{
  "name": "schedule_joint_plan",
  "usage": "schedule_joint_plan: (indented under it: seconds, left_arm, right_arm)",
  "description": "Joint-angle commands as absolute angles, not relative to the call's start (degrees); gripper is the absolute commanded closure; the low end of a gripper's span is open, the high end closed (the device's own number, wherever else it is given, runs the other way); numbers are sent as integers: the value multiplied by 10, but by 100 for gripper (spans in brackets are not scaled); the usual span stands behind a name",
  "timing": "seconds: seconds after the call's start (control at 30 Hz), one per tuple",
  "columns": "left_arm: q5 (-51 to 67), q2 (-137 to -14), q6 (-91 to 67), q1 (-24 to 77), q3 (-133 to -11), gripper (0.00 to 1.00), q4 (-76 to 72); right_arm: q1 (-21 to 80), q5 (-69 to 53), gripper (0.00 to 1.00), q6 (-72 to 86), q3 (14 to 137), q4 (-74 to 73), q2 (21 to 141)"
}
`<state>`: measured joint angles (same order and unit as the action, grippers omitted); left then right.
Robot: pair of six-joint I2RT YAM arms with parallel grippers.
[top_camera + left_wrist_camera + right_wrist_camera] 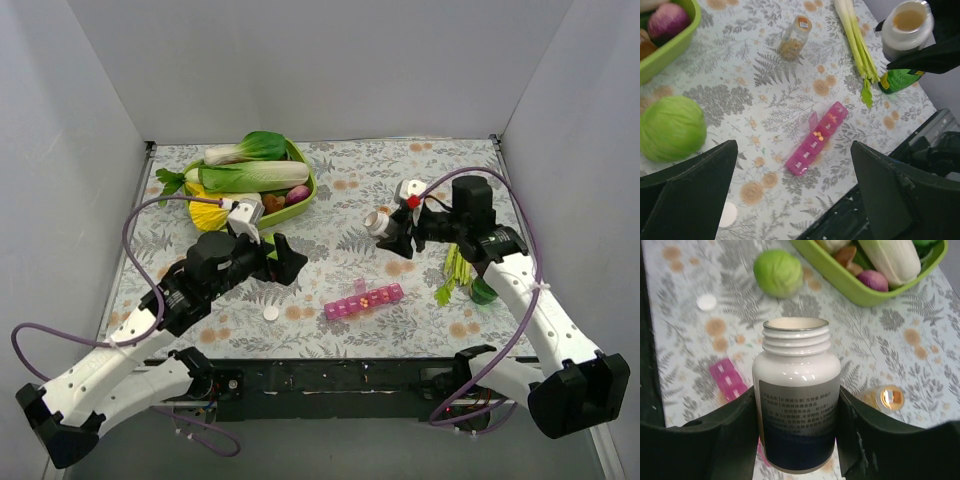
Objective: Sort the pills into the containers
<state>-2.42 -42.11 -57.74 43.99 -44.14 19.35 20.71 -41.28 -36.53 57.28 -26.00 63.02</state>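
The pink containers strip (363, 300) lies near the table's front edge. In the left wrist view one lid of the containers (815, 140) stands up, and a few orange pills (818, 135) lie in that compartment. My right gripper (395, 232) is shut on an uncapped white pill bottle (797, 390), held above the table behind the strip, mouth pointing left. That bottle (907, 27) shows brownish contents inside. My left gripper (290, 262) hovers open left of the strip, and nothing lies between its fingers (690, 185). The strip's end (727, 380) peeks out beside the bottle.
A white cap (271, 313) lies left of the strip. A small clear jar (795, 37) stands behind it. Celery and a dark green bottle (483, 290) lie at the right. A green tray (305, 190) of vegetables sits back left, a green ball (670, 127) beside it.
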Motion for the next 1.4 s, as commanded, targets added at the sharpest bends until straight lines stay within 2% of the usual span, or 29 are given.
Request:
schedule_joint_plan:
  seconds: [0.0, 0.1, 0.17, 0.37, 0.53, 0.6, 0.7, 0.87, 0.9, 1.03, 1.17, 1.37]
  left_arm:
    - [-18, -492, -758, 437, -494, 2, 403]
    - [17, -517, -823, 438, -473, 2, 431]
    - [23, -531, -852, 446, -444, 2, 433]
    - [-100, -626, -930, 515, -440, 2, 492]
    - [-184, -736, -964, 520, -461, 2, 526]
    - [-209, -751, -966, 520, -462, 4, 512]
    - [-235, -765, -967, 519, -466, 14, 493]
    - [-233, -803, -951, 513, -465, 15, 459]
    - [-233, -807, -951, 511, -462, 23, 455]
    - [-229, -810, -933, 495, -462, 25, 436]
    - [-216, -815, -913, 471, -463, 36, 418]
    - [-198, -822, -910, 463, -456, 38, 415]
  right_arm:
    - [158, -669, 99, -78, 522, 80, 625]
    - [145, -721, 99, 123, 445, 332, 611]
    - [142, -722, 99, 137, 424, 369, 600]
    - [130, -714, 99, 81, 382, 329, 572]
    - [127, -715, 98, 68, 373, 320, 566]
    - [126, -715, 99, 65, 370, 317, 568]
    - [124, -716, 98, 62, 367, 316, 570]
    - [122, -721, 98, 61, 367, 313, 570]
    - [122, -722, 98, 60, 366, 312, 570]
    - [120, -725, 98, 54, 364, 304, 566]
    - [119, -727, 98, 50, 363, 299, 566]
    - [115, -729, 98, 48, 363, 294, 566]
